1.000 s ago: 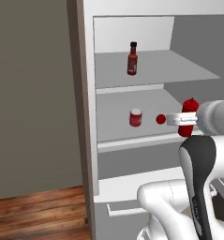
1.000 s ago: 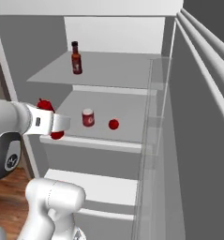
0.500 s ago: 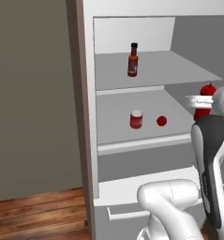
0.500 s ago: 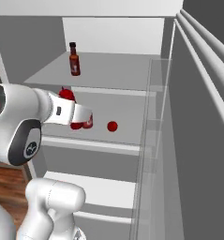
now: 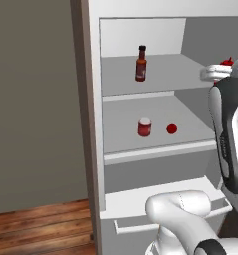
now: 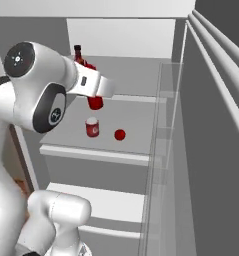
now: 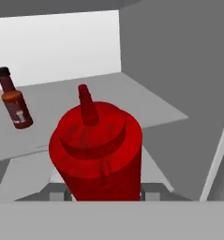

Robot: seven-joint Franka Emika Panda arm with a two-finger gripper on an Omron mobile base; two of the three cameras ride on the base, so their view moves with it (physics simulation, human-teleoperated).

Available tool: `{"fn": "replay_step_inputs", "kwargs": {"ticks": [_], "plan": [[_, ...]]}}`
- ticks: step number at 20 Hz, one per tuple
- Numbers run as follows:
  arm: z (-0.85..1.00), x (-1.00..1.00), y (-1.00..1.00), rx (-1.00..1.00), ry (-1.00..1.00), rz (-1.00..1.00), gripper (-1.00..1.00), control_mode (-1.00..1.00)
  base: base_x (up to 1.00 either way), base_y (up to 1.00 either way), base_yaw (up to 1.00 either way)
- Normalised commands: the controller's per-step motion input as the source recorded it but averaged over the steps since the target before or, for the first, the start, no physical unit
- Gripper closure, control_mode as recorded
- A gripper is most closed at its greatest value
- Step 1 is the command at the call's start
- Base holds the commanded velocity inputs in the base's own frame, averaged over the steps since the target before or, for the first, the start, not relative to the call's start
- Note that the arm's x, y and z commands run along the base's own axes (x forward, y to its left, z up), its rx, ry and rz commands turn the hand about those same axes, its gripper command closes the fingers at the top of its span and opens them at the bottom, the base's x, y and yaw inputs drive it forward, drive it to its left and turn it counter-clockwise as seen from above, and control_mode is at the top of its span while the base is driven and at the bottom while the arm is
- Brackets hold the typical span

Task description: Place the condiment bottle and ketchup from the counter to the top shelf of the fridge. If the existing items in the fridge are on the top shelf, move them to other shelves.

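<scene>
jaws clamp ketchup (image 7: 97,150) | condiment bottle (image 5: 141,63) on top shelf (image 5: 160,74) | label unreadable

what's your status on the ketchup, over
Gripper shut on ketchup, level with top shelf. Condiment bottle already there. Nothing blocking.

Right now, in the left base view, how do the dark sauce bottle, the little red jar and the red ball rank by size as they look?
1. Dark sauce bottle, tallest, though it stands farther back.
2. Red jar, shorter but wider.
3. Red ball, clearly smallest.
</scene>
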Motion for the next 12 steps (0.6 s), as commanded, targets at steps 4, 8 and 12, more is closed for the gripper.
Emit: {"fn": "replay_step_inputs", "kwargs": {"ticks": [4, 8, 12], "plan": [[0.18, 0.79, 0.0, 0.0, -0.01, 0.0, 1.0, -1.0, 0.0, 0.0, 0.0], [0.0, 0.8, 0.0, 0.0, -0.1, 0.03, 1.0, -1.0, 0.0, 0.0, 0.0], [-0.13, 0.74, 0.0, 0.0, 0.0, 0.04, 1.0, -1.0, 0.0, 0.0, 0.0]]}}
